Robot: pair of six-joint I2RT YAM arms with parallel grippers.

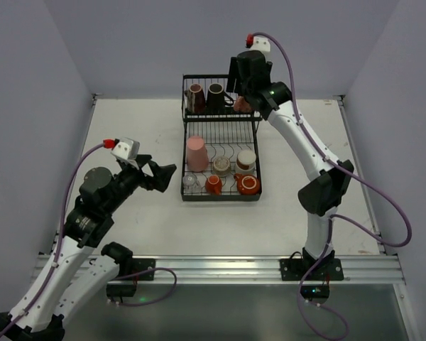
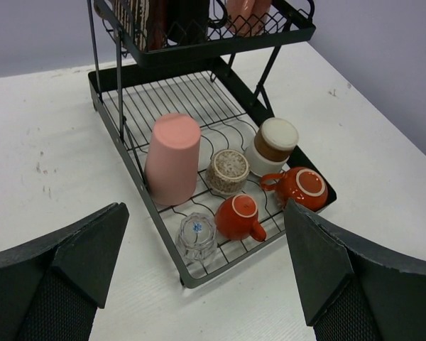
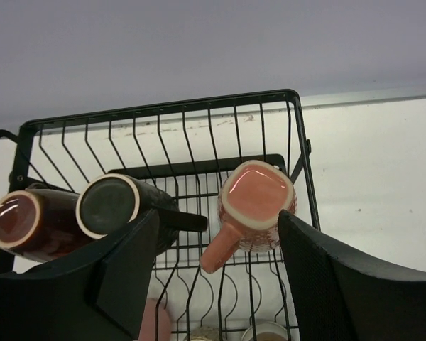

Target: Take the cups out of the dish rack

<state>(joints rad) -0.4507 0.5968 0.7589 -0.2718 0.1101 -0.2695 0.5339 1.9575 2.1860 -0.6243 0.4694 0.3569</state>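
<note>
The dish rack sits mid-surface, its long axis running 12 to 6 o'clock, with the raised basket at 12. The right claw hangs over that basket, spread wide and empty, above a pink mug whose handle points to 7 o'clock. The left claw, at the rack's 9 o'clock, is also wide open and empty. The pink tumbler stands upside down.

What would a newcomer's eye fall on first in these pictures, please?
The loaded black wire dish rack at mid-table draws the eye first, above all the tall pink tumbler upside down at the left of its lower tray. Next come the right gripper, open above a pink mug in the rear basket, and the left gripper, open toward the tray.
</note>
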